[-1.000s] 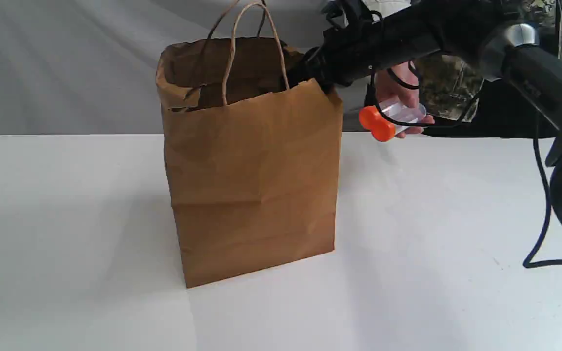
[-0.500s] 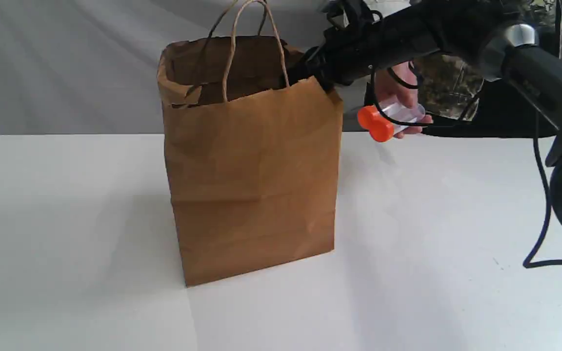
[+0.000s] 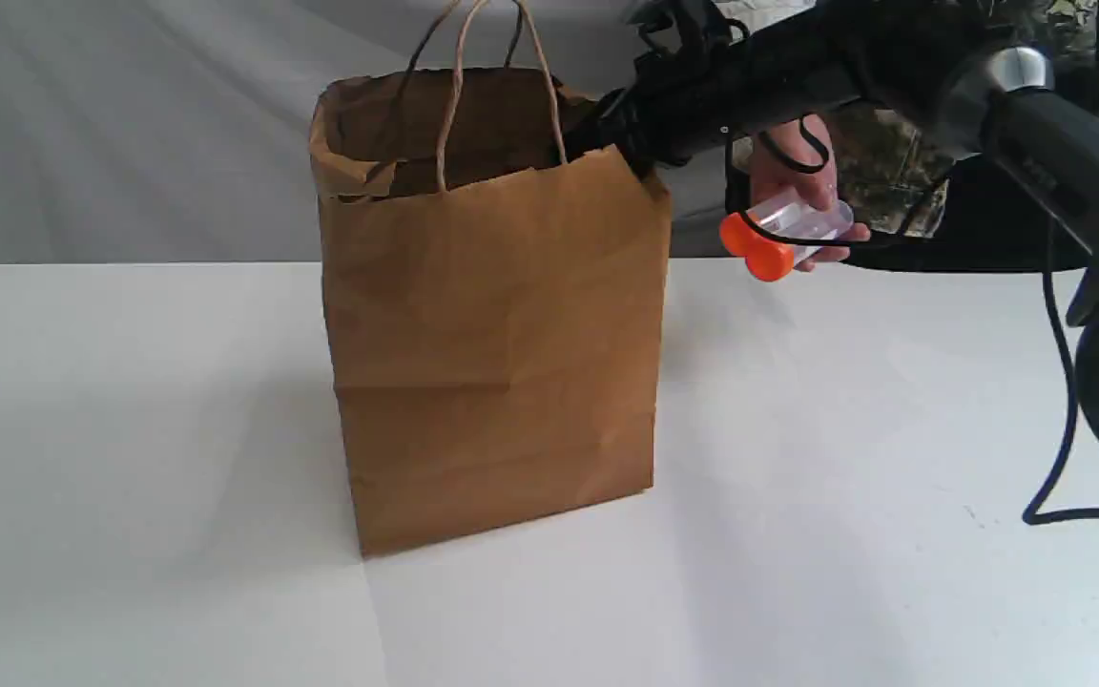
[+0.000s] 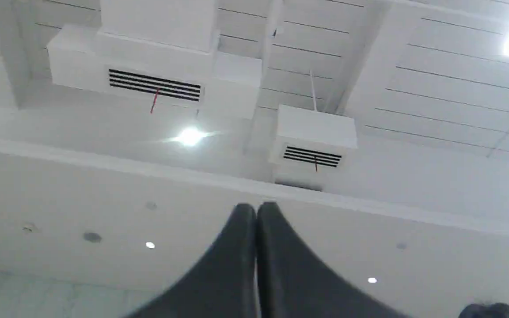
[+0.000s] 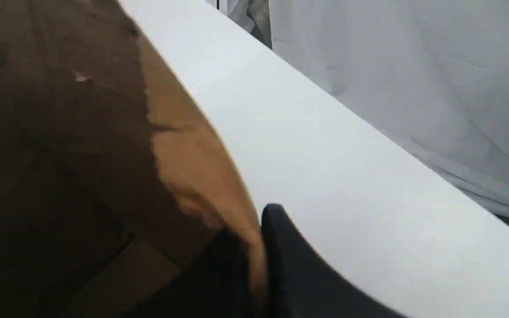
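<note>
A brown paper bag (image 3: 492,334) stands upright and open-mouthed on the white table (image 3: 130,477), its twine handles (image 3: 459,86) sticking up. My right gripper (image 3: 607,129) reaches in from the right and is shut on the bag's rim at its far right corner. The right wrist view shows that paper edge (image 5: 219,198) pinched between the dark fingers (image 5: 290,265), with the bag's dim inside beside it. Just right of the bag a person's hand (image 3: 788,167) holds a clear bottle (image 3: 802,221) with an orange cap (image 3: 759,250) above the table. My left gripper (image 4: 256,207) is shut on nothing and points at the ceiling.
A black cable (image 3: 1055,458) hangs from the right arm down to the table at the right. A grey cloth backdrop (image 3: 130,124) runs behind the table. A person in camouflage clothing (image 3: 883,162) stands behind the right arm.
The hand with the orange-capped bottle has shifted a little to the right and down. The bag and my right gripper have stayed almost where they were.
</note>
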You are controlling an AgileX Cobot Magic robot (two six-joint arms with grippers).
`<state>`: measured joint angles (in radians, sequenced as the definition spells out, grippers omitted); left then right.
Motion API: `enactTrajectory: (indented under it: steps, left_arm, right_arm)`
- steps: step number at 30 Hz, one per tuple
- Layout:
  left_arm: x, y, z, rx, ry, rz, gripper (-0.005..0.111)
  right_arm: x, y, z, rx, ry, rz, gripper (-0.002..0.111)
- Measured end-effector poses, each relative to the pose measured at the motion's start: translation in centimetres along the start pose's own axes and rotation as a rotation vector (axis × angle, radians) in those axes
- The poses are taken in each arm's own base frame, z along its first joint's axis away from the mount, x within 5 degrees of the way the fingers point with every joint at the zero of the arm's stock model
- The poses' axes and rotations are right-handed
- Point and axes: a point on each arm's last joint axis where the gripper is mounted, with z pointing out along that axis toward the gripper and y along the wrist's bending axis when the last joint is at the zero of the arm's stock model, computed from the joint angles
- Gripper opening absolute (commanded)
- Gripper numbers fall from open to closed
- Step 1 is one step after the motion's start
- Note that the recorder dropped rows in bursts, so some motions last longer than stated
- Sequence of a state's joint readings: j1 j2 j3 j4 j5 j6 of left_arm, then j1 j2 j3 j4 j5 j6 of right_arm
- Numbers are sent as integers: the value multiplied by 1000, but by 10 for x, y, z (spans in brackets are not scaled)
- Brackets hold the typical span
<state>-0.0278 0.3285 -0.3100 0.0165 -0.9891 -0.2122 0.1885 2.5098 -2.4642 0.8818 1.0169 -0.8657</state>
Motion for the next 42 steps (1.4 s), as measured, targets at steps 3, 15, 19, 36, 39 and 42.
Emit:
enactTrajectory:
  steps: [3, 15, 19, 36, 39, 42]
  left_arm:
    - [19, 1, 33, 24, 80, 17, 0]
    - [121, 0, 136, 224, 363, -38, 0]
    - [150, 0, 159, 268, 536, -62, 0]
    - [244, -2, 190, 412, 1184, -257, 0]
    - [260, -7, 189, 470, 1248, -391, 0]
    - [273, -12, 185, 559, 1304, -500, 0]
  right_arm:
    - [0, 0, 0, 2, -2, 0, 0]
    - [0, 0, 0, 4, -3, 0, 0]
    - [0, 0, 0, 4, -4, 0, 0]
    - [0, 0, 0, 4, -4, 0, 0]
    - [0, 0, 0, 4, -4, 0, 0]
    - [0, 0, 0, 4, -4, -2, 0]
